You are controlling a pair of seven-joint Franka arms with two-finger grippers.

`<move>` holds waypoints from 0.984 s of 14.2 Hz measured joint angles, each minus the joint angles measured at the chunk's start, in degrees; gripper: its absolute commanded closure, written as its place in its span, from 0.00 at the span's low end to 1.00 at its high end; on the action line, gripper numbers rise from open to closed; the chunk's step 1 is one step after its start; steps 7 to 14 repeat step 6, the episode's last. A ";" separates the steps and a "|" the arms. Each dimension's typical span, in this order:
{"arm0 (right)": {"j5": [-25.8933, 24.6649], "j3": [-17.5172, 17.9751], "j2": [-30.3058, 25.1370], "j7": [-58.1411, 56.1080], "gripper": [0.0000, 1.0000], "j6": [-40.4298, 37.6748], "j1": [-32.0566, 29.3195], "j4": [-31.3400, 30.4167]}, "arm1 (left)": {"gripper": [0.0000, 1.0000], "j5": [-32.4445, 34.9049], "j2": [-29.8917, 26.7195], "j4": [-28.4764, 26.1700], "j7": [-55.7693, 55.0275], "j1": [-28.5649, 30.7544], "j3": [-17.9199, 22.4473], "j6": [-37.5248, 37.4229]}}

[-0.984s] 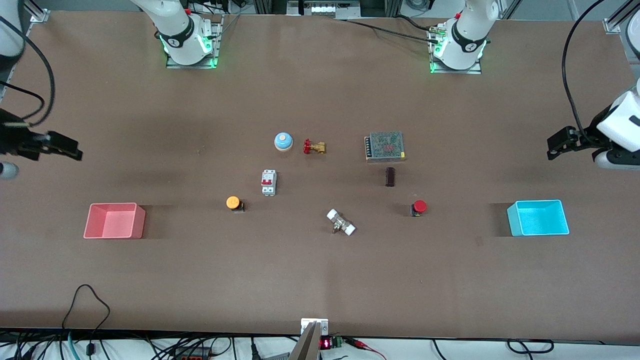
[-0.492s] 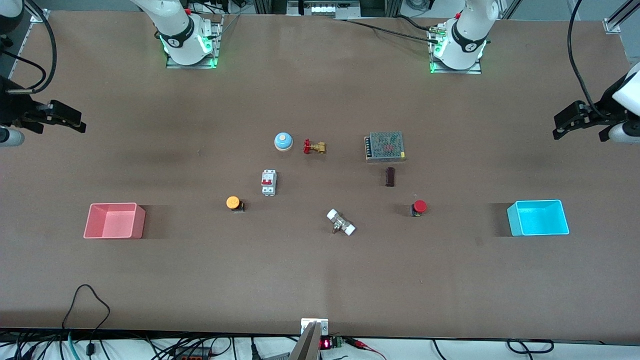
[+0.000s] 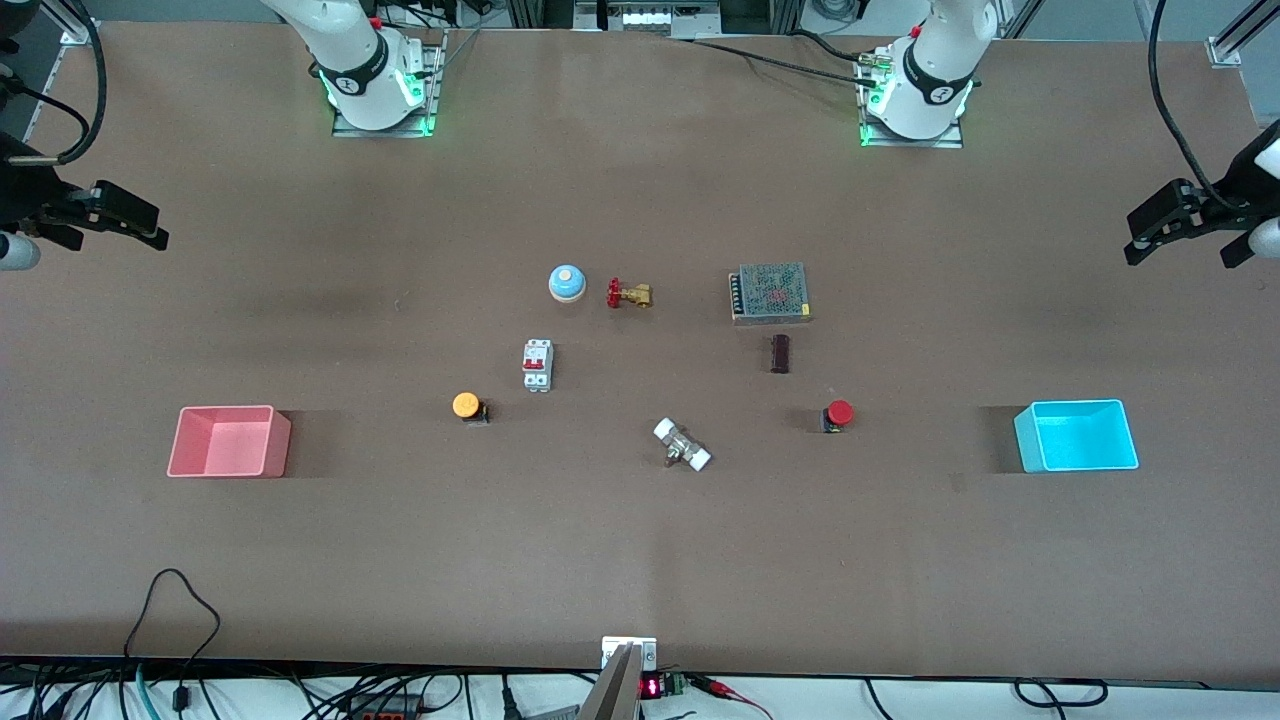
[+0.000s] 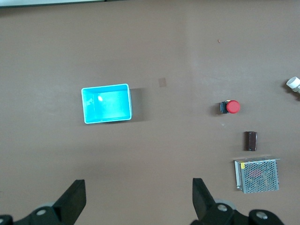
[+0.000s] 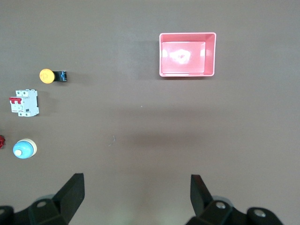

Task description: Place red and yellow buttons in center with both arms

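Observation:
The yellow button lies on the brown tabletop toward the right arm's end; it also shows in the right wrist view. The red button lies toward the left arm's end and also shows in the left wrist view. My left gripper is open and empty, high over bare table at the left arm's end; its own view shows it with jaws wide apart. My right gripper is open and empty, high over bare table at the right arm's end, and its own view shows it too.
Between the buttons lie a blue dome bell, a brass valve with red handle, a white circuit breaker, a white fitting, a mesh power supply and a dark block. A pink tray and a cyan tray stand at the ends.
Both grippers have risen and moved toward the far side of the table. Nothing on the table has moved.

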 measured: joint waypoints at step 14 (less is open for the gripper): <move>-0.04 0.04 -0.01 0.00 0.00 0.10 0.09 -0.01 | 0.00 0.00 0.00 0.34 0.02 0.01 0.04 -0.76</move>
